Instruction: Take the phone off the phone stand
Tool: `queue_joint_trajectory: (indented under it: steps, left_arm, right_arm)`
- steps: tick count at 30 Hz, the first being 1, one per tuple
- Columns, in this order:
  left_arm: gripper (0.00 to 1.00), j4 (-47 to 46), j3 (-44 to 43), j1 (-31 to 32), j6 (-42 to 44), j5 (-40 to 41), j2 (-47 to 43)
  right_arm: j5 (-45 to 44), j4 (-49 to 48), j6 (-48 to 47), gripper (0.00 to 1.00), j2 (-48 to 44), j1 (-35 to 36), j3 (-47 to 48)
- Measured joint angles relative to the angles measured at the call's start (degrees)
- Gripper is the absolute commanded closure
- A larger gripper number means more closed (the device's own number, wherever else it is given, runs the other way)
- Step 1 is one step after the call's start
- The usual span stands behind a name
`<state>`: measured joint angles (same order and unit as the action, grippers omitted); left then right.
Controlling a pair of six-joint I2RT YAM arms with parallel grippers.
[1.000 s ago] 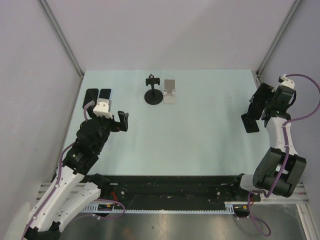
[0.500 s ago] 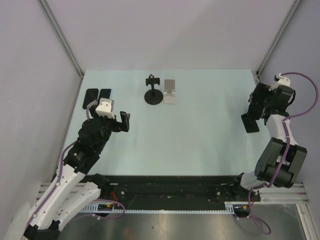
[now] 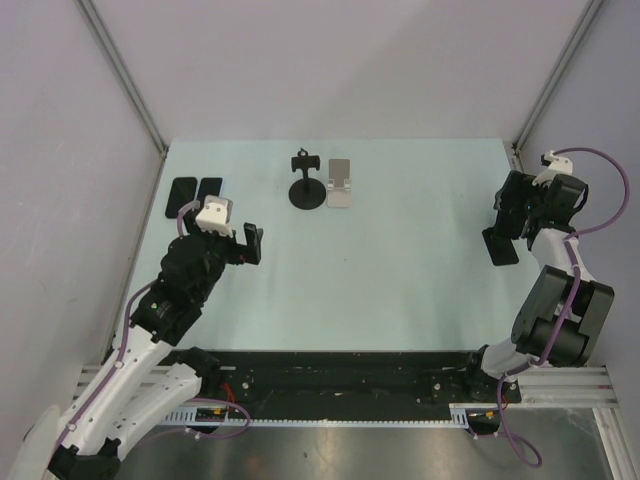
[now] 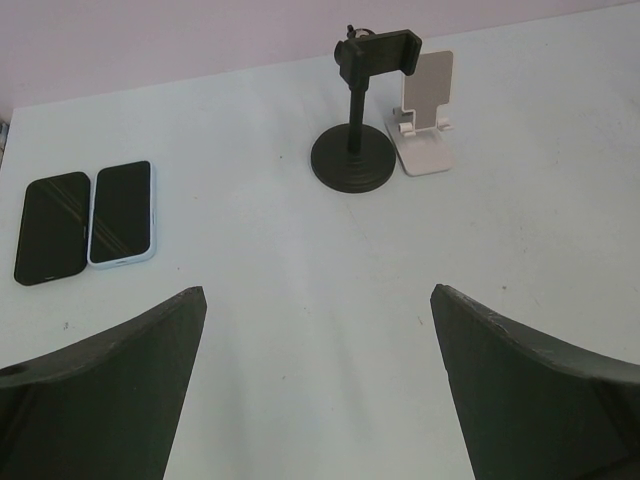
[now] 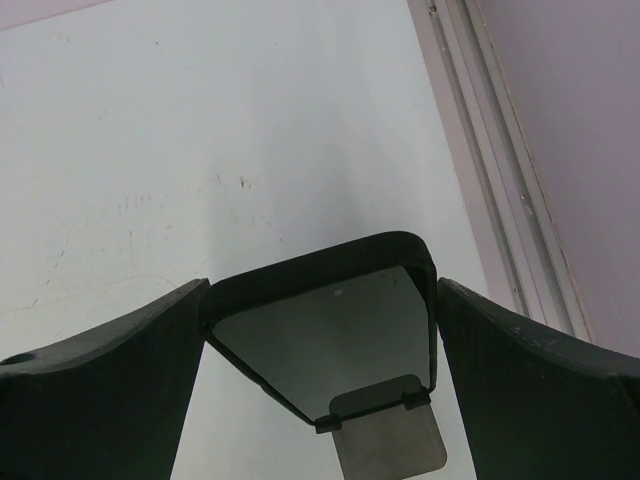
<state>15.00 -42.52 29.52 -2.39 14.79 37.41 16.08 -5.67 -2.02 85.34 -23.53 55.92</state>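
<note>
Two arms, same build: black joint housings, white shells on the lower links. Left arm (image 3: 185, 275) has a white camera block at the wrist, with a lilac cable along its links. Right arm (image 3: 560, 320) has the same lilac cable, arcing off the wrist. Fingers (image 4: 100, 400) matte black, broad, curved inner edges

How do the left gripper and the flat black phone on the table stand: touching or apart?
Apart. Left wrist view shows bare table between the left gripper and flat black phone.

Robot lab cell: plain walls (image 3: 350, 60), metal corner struts (image 3: 120, 75), pale tabletop (image 3: 400, 270).
</note>
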Motion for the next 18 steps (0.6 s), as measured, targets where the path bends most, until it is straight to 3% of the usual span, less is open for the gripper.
queue_joint_trajectory:
  steps: [8,18]
  left_arm:
    - [0.00,-0.4,0.3,0.0,0.0,-0.2,0.1]
    - [0.00,-0.7,0.5,0.0,0.0,-1.8,0.1]
  right_arm:
    - [1.5,-2.1,-0.2,0.12,1.1,-0.9,-1.7]
    - [1.1,-2.8,0.9,0.48,-1.6,-1.0,-4.0]
